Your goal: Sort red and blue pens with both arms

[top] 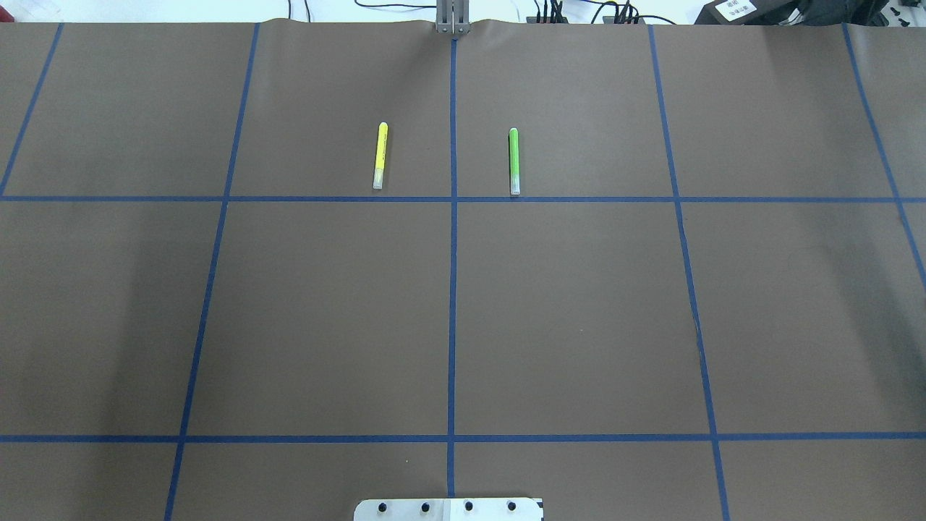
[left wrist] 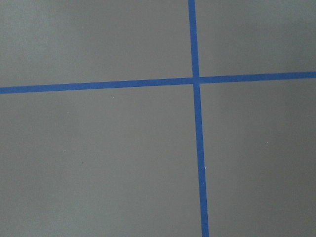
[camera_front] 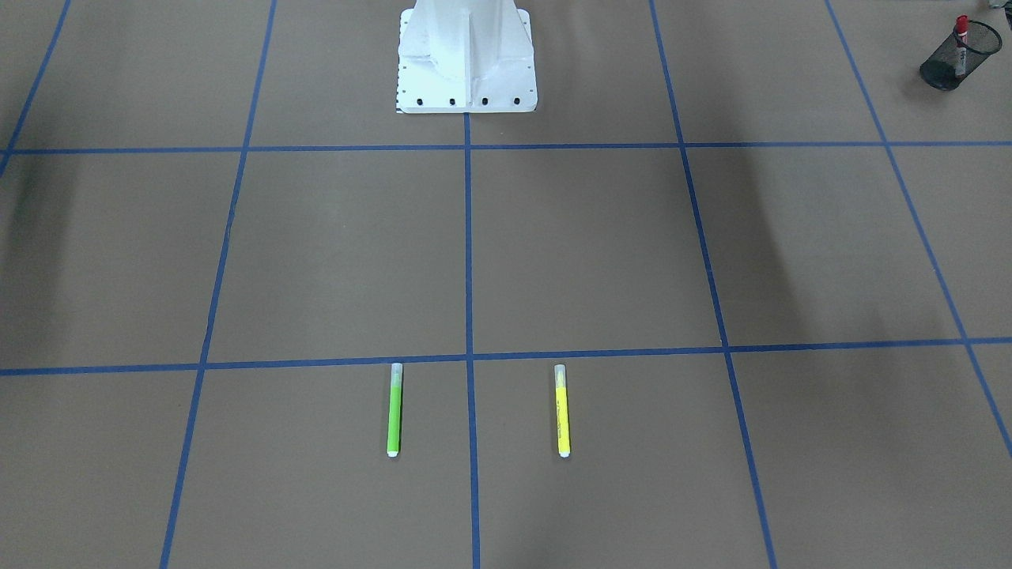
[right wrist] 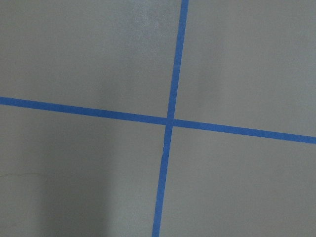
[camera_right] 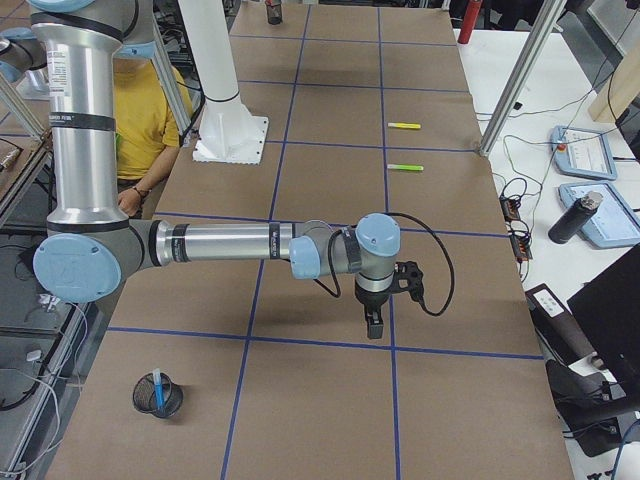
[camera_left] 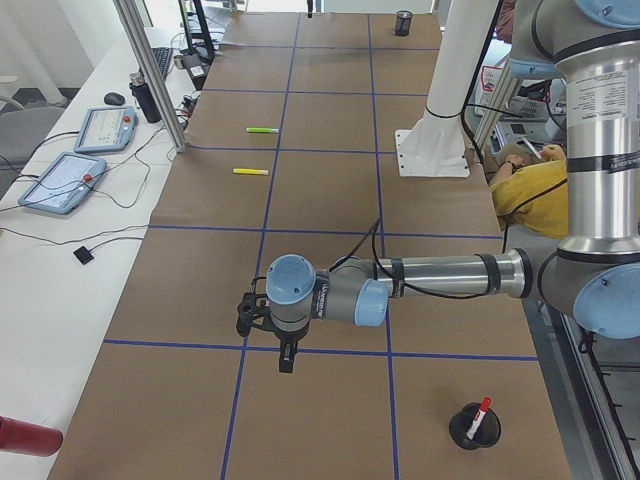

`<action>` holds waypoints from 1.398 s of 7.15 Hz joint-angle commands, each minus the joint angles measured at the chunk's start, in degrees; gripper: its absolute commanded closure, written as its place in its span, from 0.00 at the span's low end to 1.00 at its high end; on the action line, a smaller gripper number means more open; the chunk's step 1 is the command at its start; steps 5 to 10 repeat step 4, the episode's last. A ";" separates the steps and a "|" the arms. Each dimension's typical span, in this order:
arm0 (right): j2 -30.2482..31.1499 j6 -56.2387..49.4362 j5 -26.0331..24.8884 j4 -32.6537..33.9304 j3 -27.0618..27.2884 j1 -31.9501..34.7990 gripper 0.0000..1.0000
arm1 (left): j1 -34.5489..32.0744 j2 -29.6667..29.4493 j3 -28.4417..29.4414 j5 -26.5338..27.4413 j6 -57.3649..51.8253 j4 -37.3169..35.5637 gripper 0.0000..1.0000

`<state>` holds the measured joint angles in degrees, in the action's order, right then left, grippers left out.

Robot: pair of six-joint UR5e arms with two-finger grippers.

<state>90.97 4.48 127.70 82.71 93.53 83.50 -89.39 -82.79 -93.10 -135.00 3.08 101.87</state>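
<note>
Red marker (camera_left: 479,418) stands in a black mesh cup (camera_left: 462,430) at the left end of the table (top: 579,325); the sky-blue pen (camera_right: 157,387) stands in a second mesh cup (camera_right: 145,400) at the right end. Left gripper (camera_left: 287,355) and right gripper (camera_right: 373,322) hang above tape crossings (left wrist: 196,80); their jaw opening cannot be determined. Farther out, the yellow pen (top: 380,155) and green pen (top: 514,161) lie parallel, well apart.

Left arm (camera_left: 440,275) outstretched; right arm (camera_right: 230,243) likewise
</note>
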 commanded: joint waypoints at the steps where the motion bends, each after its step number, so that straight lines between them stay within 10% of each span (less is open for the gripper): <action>1: 0.00 0.00 0.00 0.00 0.07 0.00 0.00 | 0.00 0.00 -0.06 0.00 0.00 0.08 0.00; 10: 0.00 -0.09 0.44 0.00 -0.02 0.00 0.00 | 0.00 0.00 -0.15 -0.09 0.00 0.08 0.00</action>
